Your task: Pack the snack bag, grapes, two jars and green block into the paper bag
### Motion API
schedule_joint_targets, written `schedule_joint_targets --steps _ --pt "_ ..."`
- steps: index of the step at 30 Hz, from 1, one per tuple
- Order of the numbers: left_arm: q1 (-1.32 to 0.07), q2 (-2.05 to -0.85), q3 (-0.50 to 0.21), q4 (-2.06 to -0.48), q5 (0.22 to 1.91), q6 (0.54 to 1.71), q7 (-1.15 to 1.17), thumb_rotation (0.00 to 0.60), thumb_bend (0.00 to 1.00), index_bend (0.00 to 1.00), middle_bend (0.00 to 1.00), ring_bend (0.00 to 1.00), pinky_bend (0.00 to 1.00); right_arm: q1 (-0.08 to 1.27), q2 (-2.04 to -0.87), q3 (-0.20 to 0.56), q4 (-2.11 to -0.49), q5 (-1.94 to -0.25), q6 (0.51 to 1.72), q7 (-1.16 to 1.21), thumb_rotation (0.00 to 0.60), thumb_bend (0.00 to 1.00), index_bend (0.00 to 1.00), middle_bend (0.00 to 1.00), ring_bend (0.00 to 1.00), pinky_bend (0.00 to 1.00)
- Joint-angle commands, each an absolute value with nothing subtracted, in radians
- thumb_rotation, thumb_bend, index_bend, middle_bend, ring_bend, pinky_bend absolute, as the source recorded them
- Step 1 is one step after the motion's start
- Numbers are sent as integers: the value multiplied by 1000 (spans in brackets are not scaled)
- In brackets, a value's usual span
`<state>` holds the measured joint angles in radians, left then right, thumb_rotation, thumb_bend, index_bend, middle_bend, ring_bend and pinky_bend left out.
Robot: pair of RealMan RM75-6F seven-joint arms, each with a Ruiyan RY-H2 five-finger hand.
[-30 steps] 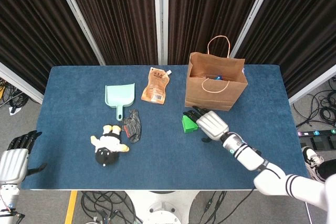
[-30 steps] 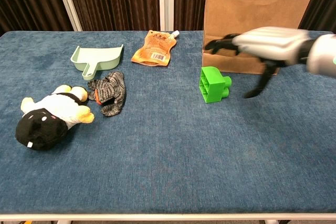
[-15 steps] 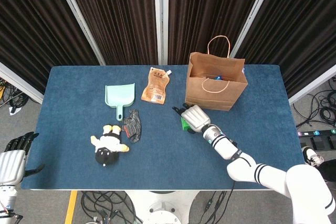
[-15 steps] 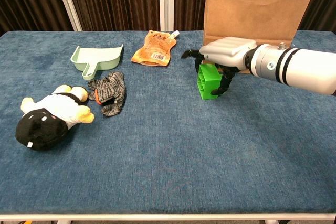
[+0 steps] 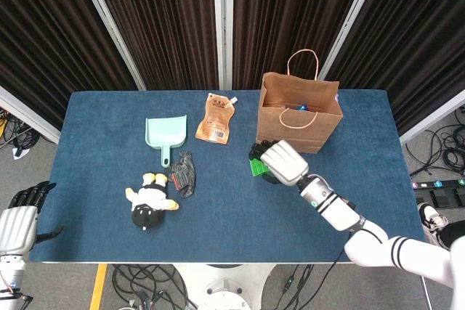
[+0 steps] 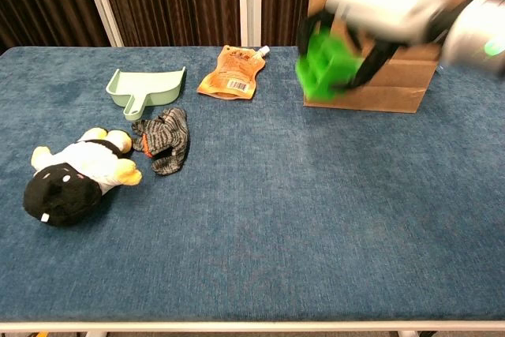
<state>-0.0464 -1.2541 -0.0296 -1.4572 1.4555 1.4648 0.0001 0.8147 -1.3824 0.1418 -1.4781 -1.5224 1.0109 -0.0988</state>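
Table (image 5: 109,201) first: I see one blue-covered top carrying everything. One paper bag (image 5: 296,123) stands upright at the far right of it, mouth open upward, handles up; something blue shows inside, but I cannot tell what it is. My right hand (image 5: 282,162) sits just in front of the bag with its fingers (image 6: 309,28) wrapped around the one green block (image 6: 325,65), which is lifted clear of the table and hangs before the bag's front wall, below its rim. The chest view is smeared with motion there, so I cannot tell which way the block's studs or long axis point.

Left of the bag, apart from it, one orange snack bag (image 5: 216,117) lies flat, long axis running toward the far edge, spout at the far end. Further left lies one pale green dustpan (image 5: 166,135), handle pointing toward me. One dark striped cloth (image 5: 183,173) lies crumpled just beside that handle, and one plush toy (image 5: 150,200) lies flat next to the cloth. Nothing stands between block and bag.

My left hand (image 5: 19,221) hangs off the near left corner of the table, fingers spread and holding nothing.
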Motion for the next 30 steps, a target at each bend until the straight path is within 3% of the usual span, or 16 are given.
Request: schedule_joint_targets --steps 1,5,11,19,30 --pt "-51 -1254 -31 -1461 1460 1464 4 600 31 204 240 184 177 742 -1194 163 -1651 -1655 1209 12 600 188 395 449 347 583" --pt "-56 -1252 -29 -1468 1466 1459 11 600 31 204 240 184 177 714 -1105 222 -1710 -1621 1278 59 600 188 397 450 353 585" --pt "-56 -1250 -29 -1472 1463 1460 13 600 31 204 240 184 177 717 -1056 307 -1676 -1499 1271 135 600 188 397 449 346 583" --pt "-55 -1251 -25 -1473 1459 1454 15 600 31 204 240 184 177 801 -1083 363 -1509 -1239 1049 56 600 188 393 448 336 552" --pt "-57 -1250 -26 -1474 1450 1445 20 600 31 204 240 184 177 913 -1189 332 -1327 -1084 814 -55 600 188 238 346 236 438"
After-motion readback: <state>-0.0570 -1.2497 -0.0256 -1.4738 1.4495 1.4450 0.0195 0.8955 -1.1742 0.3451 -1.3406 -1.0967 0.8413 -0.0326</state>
